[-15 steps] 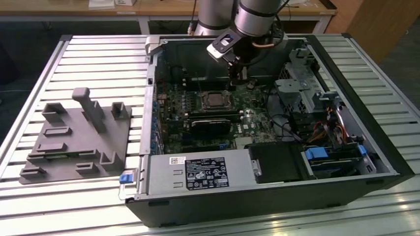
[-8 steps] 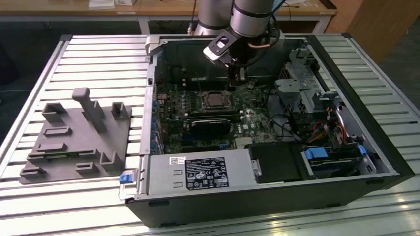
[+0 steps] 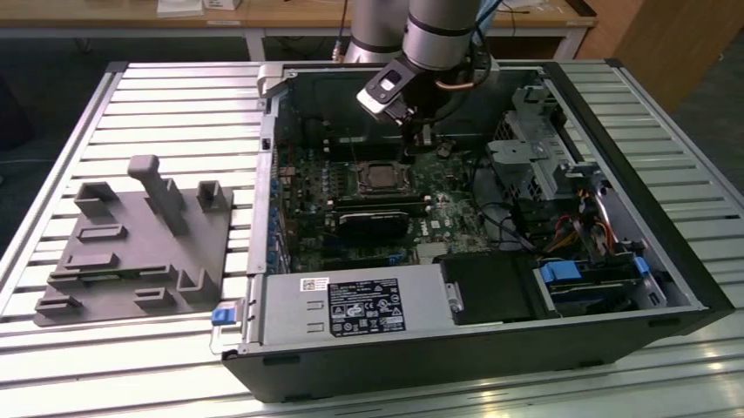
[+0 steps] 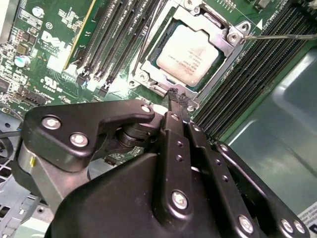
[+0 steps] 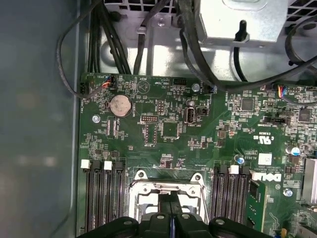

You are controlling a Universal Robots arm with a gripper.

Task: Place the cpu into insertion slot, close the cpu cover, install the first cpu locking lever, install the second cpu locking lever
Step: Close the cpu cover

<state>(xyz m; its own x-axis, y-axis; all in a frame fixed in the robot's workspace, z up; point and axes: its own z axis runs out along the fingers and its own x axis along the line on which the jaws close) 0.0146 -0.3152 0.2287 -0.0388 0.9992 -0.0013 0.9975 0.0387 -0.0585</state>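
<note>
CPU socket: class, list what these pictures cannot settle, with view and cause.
Second wrist view: the black tool covers part of the thin square metal frame, hiding any contact.
First wrist view: tool and picture edge cut off that frame's middle.
Exterior view: the silver-grey square chip is too small for detail.

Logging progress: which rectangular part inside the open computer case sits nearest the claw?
The small square metal-rimmed socket holding the flat silver-grey chip, beside the claw; the wider black rectangular block lies farther off.
</note>
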